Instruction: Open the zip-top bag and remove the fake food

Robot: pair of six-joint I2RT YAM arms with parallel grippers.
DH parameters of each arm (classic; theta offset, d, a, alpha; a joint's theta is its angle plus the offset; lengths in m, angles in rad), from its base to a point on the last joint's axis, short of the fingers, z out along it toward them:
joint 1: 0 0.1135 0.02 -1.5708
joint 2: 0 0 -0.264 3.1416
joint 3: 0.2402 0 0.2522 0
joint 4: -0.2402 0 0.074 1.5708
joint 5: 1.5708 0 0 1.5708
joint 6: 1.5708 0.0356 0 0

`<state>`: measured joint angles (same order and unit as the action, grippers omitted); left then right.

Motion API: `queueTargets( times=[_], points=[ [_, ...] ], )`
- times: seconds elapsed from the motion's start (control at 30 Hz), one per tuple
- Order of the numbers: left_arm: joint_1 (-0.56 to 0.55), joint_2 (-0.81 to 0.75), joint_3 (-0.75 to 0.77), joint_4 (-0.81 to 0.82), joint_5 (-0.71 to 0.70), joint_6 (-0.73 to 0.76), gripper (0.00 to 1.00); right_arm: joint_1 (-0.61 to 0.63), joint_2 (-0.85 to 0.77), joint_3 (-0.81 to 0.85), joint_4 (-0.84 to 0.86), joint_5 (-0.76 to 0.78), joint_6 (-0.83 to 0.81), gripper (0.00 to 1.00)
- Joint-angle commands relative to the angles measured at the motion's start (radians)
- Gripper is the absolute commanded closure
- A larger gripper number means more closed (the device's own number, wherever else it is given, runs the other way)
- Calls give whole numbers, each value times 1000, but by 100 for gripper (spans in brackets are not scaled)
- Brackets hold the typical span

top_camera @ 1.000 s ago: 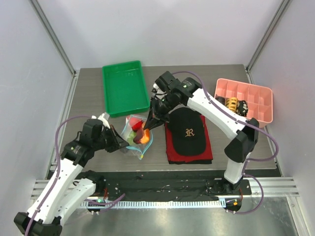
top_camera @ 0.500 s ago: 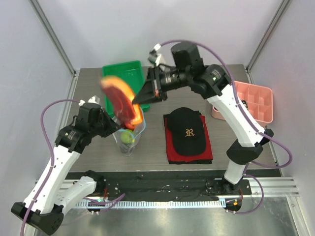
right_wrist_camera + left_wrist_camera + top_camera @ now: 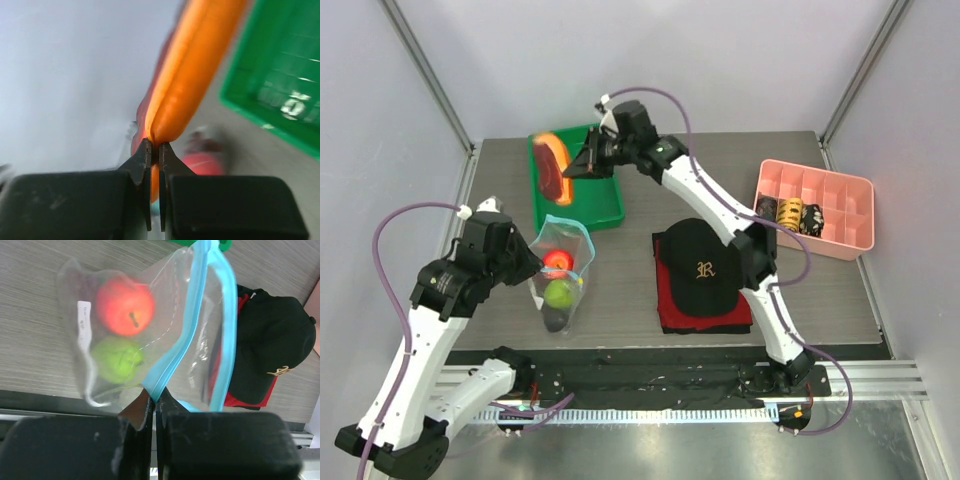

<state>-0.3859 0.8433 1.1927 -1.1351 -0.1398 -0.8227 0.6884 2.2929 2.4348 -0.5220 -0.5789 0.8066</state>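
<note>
The right gripper (image 3: 155, 146), pinched tight on the melon slice (image 3: 553, 166), holds it over the green tray (image 3: 605, 205) while the left gripper (image 3: 154, 401) pins the zip-top bag (image 3: 200, 305) by its rim, steadying it.

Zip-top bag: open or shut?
Open. On the clear plastic zip-top bag, the blue zip strip parts into two separate tracks; red round apple and green piece sit inside.
</note>
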Motion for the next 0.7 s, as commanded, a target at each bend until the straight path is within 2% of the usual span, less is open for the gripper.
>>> queueTargets(
  times=[0.0,0.07,0.2,0.37,0.43,0.47,0.53,0.57,0.63,0.67],
  points=[
    [1,17,16,1,-14,-12,100,-27,52,-29,132,51,-164,99],
    [1,22,16,-2,20,-35,100,-41,88,-36,135,45,-199,99],
    [1,-7,-82,126,71,-55,100,-49,154,-39,134,151,-242,99],
    [2,43,-81,167,126,-52,100,-61,178,-59,119,313,-227,98],
    [2,63,-79,155,134,-44,100,-66,206,-42,93,335,-215,79],
    [2,63,-82,164,134,-44,100,-70,221,-24,35,356,-216,53],
    [2,57,-100,204,202,-49,100,-70,247,73,-60,386,-218,34],
    [2,53,-108,216,207,-52,100,-70,244,98,-138,372,-222,18],
    [2,48,-117,225,210,-55,100,-70,215,99,-215,379,-225,4],
    [2,51,-128,225,219,-52,100,-72,167,63,-290,387,-228,3]
  ],
)
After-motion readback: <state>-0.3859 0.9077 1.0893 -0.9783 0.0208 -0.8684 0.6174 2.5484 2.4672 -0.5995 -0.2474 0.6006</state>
